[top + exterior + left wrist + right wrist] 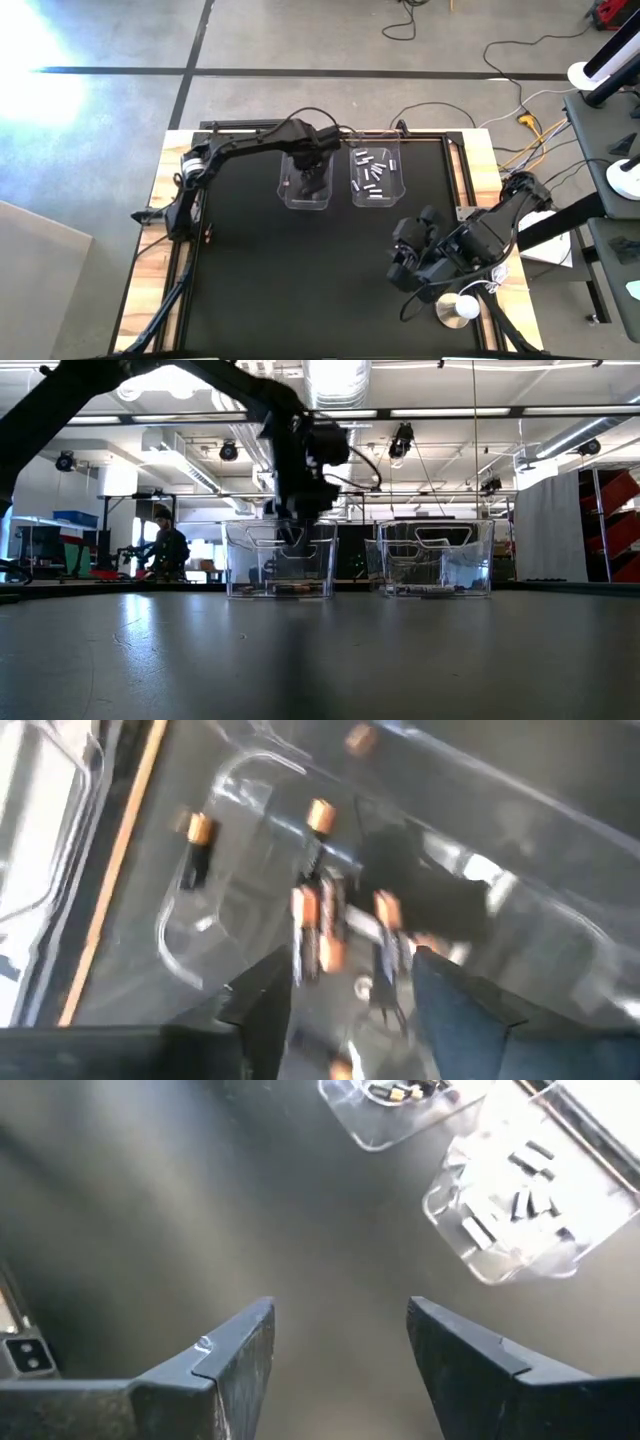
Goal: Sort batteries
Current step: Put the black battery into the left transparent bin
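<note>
Two clear plastic bins stand side by side at the table's far middle. The left bin (305, 188) (280, 560) holds dark batteries with copper ends (320, 925) lying on its floor. The right bin (377, 176) (520, 1200) holds several silvery-white batteries (374, 172). My left gripper (308, 178) (350, 975) hangs open over the left bin, its fingers dipping inside the rim (293, 535), with nothing between them. My right gripper (400, 265) (340, 1315) waits open above the black mat near the table's right near corner.
The black mat (300, 280) stretches bare across the near half of the table. A white round object (460, 308) lies by the right arm's base. Cables (520, 120) run past the far right corner. A person (165, 550) stands far behind the table.
</note>
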`<state>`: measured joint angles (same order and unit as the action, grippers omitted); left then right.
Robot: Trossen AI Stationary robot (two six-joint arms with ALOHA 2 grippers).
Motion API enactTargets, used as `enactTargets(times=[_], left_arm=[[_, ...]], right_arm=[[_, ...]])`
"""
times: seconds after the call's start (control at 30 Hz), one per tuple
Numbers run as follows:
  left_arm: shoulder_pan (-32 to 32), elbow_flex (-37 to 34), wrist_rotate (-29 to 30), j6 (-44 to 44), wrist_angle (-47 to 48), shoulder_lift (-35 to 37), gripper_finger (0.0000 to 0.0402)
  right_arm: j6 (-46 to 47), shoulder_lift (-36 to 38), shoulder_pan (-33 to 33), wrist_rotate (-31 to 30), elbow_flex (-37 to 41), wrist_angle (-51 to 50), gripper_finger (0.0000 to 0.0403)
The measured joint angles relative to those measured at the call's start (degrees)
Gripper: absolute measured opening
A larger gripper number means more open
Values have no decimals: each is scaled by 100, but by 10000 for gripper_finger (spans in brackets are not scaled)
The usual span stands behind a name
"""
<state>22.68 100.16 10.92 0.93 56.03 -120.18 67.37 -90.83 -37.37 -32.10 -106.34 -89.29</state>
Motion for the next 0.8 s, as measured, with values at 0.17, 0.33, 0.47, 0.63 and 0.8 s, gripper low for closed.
enactTargets(times=[0.17,0.33,0.47,0.63,0.8], left_arm=[[-343,1006,-365,342,1942,104,208],[-886,1614,-107,1134,3410,309,212],[-1408,1547,-216,1492,3361,829,212],[-2062,919,-313,2237,3245,1662,212],[-2540,-791,-780,3062,3003,2581,214]], right_arm=[[-385,0,117,-48,-242,-31,219],[-490,4,160,-169,-400,-8,219],[-504,4,151,-129,-481,-27,219],[-1037,9,179,-117,-454,-67,219],[-1589,9,217,-689,-380,-76,219]])
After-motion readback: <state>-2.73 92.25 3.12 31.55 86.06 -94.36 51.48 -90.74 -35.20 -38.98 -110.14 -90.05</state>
